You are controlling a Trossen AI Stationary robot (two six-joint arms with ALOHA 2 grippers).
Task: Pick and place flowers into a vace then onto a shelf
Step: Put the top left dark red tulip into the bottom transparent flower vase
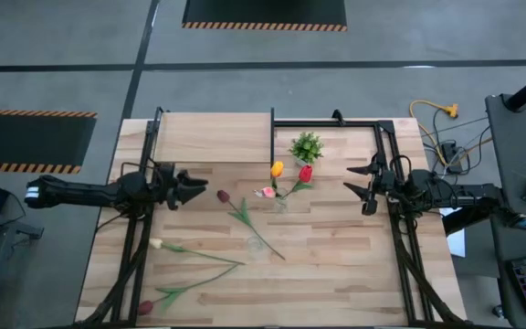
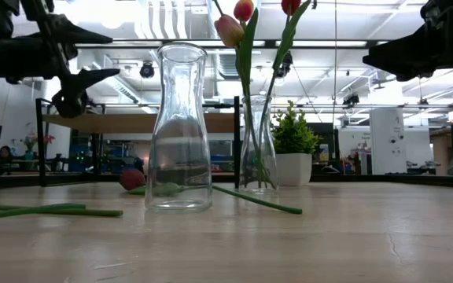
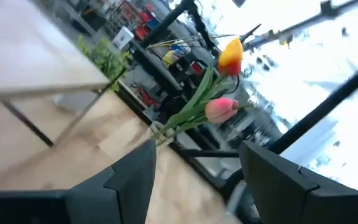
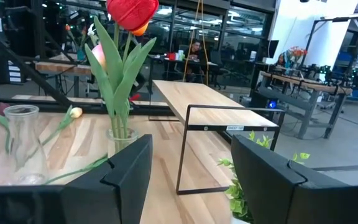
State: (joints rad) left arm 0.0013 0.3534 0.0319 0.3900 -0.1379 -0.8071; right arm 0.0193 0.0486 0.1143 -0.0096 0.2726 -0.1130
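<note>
A clear glass vase (image 1: 280, 203) stands mid-table with three tulips in it, heads orange-yellow (image 1: 277, 168), red (image 1: 305, 173) and pink (image 1: 268, 193). A second, empty glass vase (image 2: 178, 126) stands nearer the table's near edge. Three tulips lie flat on the table: a dark red one (image 1: 224, 196), a cream one (image 1: 156, 244) and another dark red one (image 1: 144, 308). The light-wood shelf (image 1: 213, 137) stands at the far left. My left gripper (image 1: 194, 187) hovers open to the left of the vases. My right gripper (image 1: 359, 180) hovers open to their right.
A small bushy potted plant (image 1: 307, 146) stands just beyond the filled vase, beside the shelf's black frame (image 1: 273, 137). The long stem (image 1: 258, 233) of the dark red tulip runs past the empty vase. Bare tabletop (image 1: 336, 265) shows at the near right.
</note>
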